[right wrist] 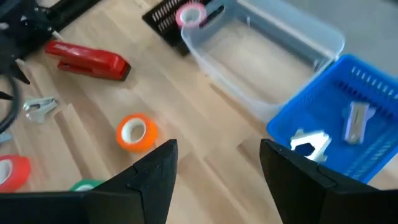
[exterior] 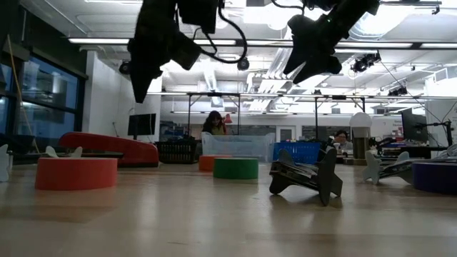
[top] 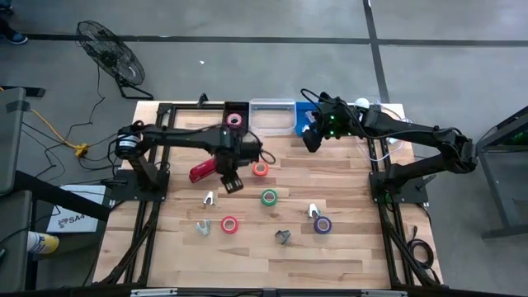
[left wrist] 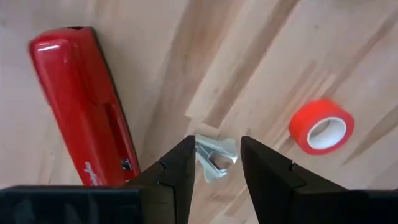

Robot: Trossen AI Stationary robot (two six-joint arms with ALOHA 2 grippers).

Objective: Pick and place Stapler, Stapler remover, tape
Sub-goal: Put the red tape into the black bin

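- Left hand (left wrist: 216, 171) is held above the surface, fingers spread, with a silver staple remover (left wrist: 214, 158) framed between the tips in the left wrist view; nothing is pinched yet.
- Stapler (top: 203, 171) is lying flat at roughly 9 o'clock of the left hand in the high view, near it. Risk: if the descent drifts, the stapler body could be clipped and shoved.
- The remover is small and thin. Risk: it could be skated aside or pinched by one edge and dropped if the fingers are closed off-centre.
- Red tape roll (left wrist: 321, 126) is seen well apart from the remover, so it is judged unlikely to be hit.
- Right hand (right wrist: 217, 174) is moving with fingers spread near the blue bin (right wrist: 329, 118) and clear bin (right wrist: 261, 56) at the 12 o'clock edge of the surface (top: 346, 247). Risk: arm paths could cross there at the drop-off.
- Two silvery items are already seen in the blue bin.
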